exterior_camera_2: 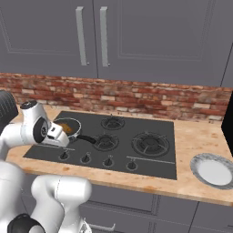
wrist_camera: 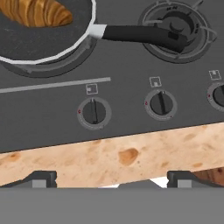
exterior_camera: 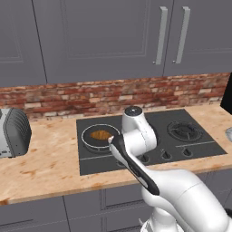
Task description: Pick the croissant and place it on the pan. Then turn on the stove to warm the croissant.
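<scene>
Croissant (wrist_camera: 37,12) lies in pan (wrist_camera: 48,41); gripper (wrist_camera: 109,178) empty, wide open, hovers near stove (wrist_camera: 131,87) knobs, ready to turn one.

At eleven o'clock you see the croissant (wrist_camera: 37,12) lying in the pan (wrist_camera: 52,56), whose black handle (wrist_camera: 142,36) points toward two o'clock over a burner (wrist_camera: 177,24). Two knobs (wrist_camera: 93,112) sit near centre on the stove (wrist_camera: 48,118).

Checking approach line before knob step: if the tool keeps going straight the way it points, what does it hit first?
Probably the stove front, near the leftmost knob below the pan; depth is unclear.
</scene>
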